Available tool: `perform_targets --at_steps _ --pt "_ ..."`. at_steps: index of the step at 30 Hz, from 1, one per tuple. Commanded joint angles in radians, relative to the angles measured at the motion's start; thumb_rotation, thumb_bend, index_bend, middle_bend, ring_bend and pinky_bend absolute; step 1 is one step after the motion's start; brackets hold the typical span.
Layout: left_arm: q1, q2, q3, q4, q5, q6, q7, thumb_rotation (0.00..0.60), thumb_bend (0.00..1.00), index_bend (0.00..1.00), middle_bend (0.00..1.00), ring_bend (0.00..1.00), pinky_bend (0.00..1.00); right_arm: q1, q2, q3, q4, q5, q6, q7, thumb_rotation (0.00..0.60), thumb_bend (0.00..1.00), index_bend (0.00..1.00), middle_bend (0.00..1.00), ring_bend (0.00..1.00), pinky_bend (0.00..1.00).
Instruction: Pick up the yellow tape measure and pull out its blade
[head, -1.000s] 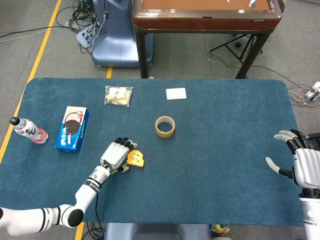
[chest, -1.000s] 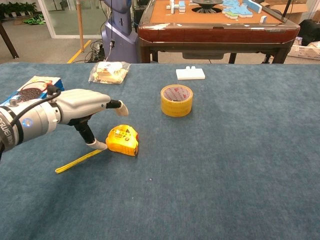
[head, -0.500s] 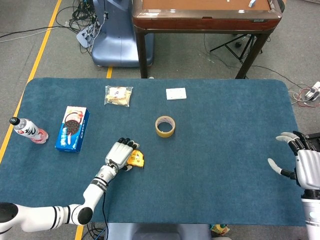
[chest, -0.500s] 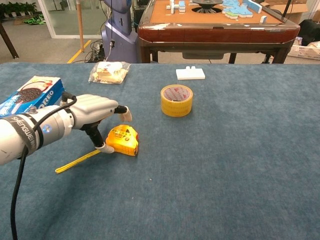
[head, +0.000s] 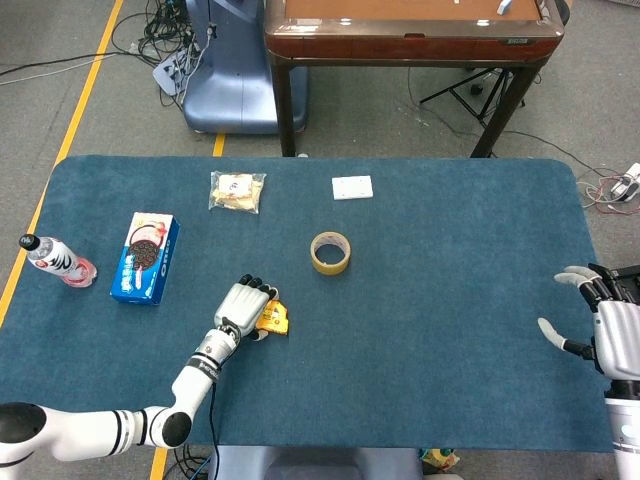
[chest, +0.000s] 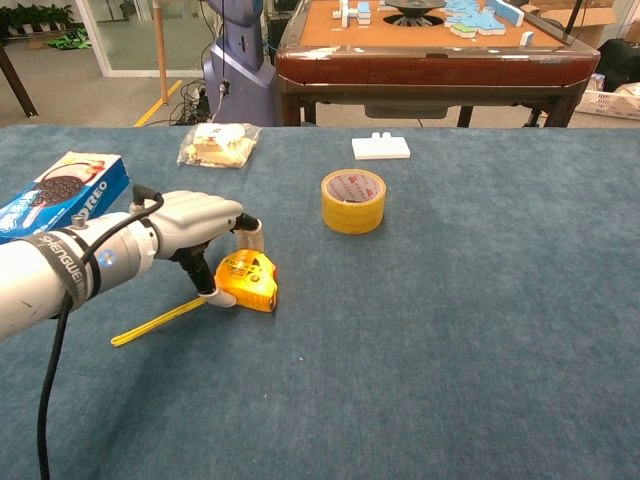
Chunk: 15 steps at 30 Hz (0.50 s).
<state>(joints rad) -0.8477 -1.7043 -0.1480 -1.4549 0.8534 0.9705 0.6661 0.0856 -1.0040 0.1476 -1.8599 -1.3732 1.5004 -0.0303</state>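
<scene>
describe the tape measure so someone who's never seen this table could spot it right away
On the blue table, look toward the robot's left side, where the left hand comes down over a small item. That item is the yellow tape measure, a squat case with a strip of yellow blade already lying out along the cloth. The nearby packing tape roll is a hollow ring.

One tape measure (chest: 247, 279) (yellow), two hands (chest: 195, 222)
</scene>
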Motion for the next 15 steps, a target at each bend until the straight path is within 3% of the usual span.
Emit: perform_targets --at_steps 1,8,15 --pt "0.001 -0.009 -0.004 0.014 0.008 -0.006 -0.029 0.6 0.18 0.39 0.41 0.23 0.11 -0.001 0.001 0.0 -0.001 0.0 0.001 0.0 0.6 0.28 0.32 0.26 0.14 0.22" --pt "0.023 -0.001 -0.051 0.019 0.0 -0.045 -0.183 0.6 0.18 0.49 0.52 0.32 0.12 0.008 0.002 0.004 -0.018 -0.012 -0.003 -0.016 0.6 0.28 0.31 0.26 0.14 0.22" --pt "0.061 0.112 -0.118 -0.072 -0.012 -0.063 -0.335 0.6 0.18 0.5 0.53 0.32 0.13 0.096 -0.045 0.026 -0.057 -0.044 -0.084 -0.08 0.6 0.28 0.31 0.26 0.14 0.22"
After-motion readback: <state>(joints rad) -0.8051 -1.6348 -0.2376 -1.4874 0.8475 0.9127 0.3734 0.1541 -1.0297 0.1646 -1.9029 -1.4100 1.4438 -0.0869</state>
